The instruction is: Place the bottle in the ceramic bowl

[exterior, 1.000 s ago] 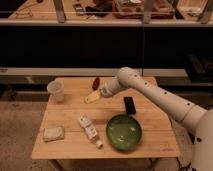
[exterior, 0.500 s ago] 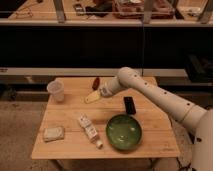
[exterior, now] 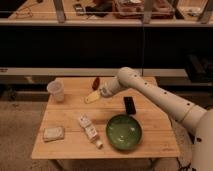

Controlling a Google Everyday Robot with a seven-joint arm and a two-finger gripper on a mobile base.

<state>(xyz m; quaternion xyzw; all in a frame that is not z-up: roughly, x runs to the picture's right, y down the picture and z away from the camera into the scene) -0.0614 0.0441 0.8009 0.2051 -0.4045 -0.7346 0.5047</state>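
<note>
Wooden table (exterior: 65, 112), bottle (exterior: 88, 128) lying diagonally, cap near-right beside ceramic bowl (exterior: 123, 132), pincer (exterior: 101, 92) farther back, grip unclear.

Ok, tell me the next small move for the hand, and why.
Probably swing the hand toward the front edge, over the small whitish bottle. The hand sits at the back of the wooden table, beside a reddish-brown object, while the bottle lies on its side, apart from it, next to the glossy green ceramic bowl.
</note>
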